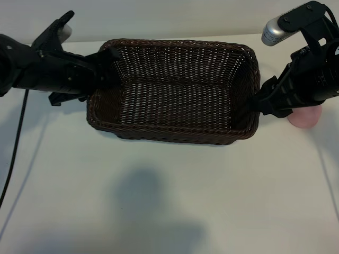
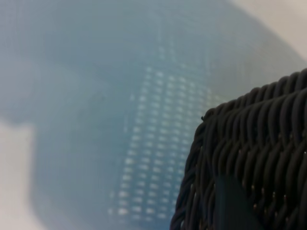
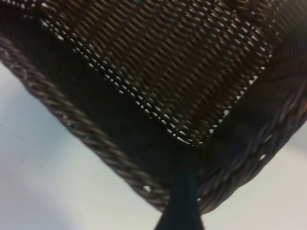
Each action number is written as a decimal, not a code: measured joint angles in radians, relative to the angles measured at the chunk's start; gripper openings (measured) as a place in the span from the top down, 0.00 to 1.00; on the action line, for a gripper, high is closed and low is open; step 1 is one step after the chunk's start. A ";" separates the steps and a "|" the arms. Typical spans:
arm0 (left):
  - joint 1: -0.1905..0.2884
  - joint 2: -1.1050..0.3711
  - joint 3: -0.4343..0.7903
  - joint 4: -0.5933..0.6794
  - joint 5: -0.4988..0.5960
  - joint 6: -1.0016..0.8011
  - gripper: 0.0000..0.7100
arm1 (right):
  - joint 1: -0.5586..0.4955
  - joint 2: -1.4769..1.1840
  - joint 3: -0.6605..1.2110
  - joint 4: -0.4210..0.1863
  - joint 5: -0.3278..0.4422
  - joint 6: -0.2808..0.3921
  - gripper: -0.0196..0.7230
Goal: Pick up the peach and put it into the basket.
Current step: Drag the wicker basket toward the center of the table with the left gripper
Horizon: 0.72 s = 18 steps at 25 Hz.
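The dark brown wicker basket [image 1: 175, 135] is held up by my left gripper over the white table. The pale pink peach [image 1: 304, 117] lies on the table just right of the basket, partly hidden under my right arm. My left gripper [image 1: 103, 66] is at the basket's left rim; one dark finger [image 2: 230, 206] lies against the woven wall [image 2: 259, 143], and the jaws look closed on it. My right gripper [image 1: 258, 101] is at the basket's right rim, left of the peach, standing wide. One finger [image 3: 184, 206] of it rests over the corner of the basket [image 3: 144, 62]. Nothing lies in the basket.
A black cable [image 1: 15, 153] hangs down at the left of the table. Bare white tabletop [image 1: 169, 201] stretches in front of the basket.
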 joint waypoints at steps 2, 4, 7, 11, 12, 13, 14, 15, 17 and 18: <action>-0.007 0.018 -0.010 -0.004 -0.018 0.000 0.54 | 0.000 0.000 0.000 0.000 0.000 0.000 0.17; -0.013 0.030 -0.011 -0.019 -0.037 0.001 0.54 | 0.000 0.000 0.000 0.000 0.003 0.000 0.17; -0.022 0.048 -0.012 -0.037 -0.057 0.001 0.54 | 0.000 0.000 0.000 0.000 0.003 0.000 0.17; -0.024 0.074 -0.016 -0.054 -0.070 0.002 0.54 | 0.000 0.000 0.000 0.000 0.005 0.000 0.17; -0.026 0.082 -0.019 -0.056 -0.073 0.003 0.54 | 0.000 0.000 0.000 0.000 0.005 0.000 0.17; -0.027 0.089 -0.019 -0.060 -0.077 0.005 0.54 | 0.000 0.000 0.000 0.000 0.005 0.000 0.17; -0.028 0.095 -0.019 -0.061 -0.078 0.007 0.54 | 0.000 0.000 0.000 0.000 0.005 0.000 0.17; -0.030 0.099 -0.019 -0.062 -0.079 0.010 0.54 | 0.000 0.000 0.000 0.000 0.005 0.000 0.17; -0.034 0.106 -0.019 -0.062 -0.084 0.013 0.54 | 0.000 0.000 0.000 0.000 0.005 0.000 0.17; -0.036 0.108 -0.019 -0.062 -0.084 0.016 0.54 | 0.000 0.000 0.000 0.000 0.005 0.000 0.17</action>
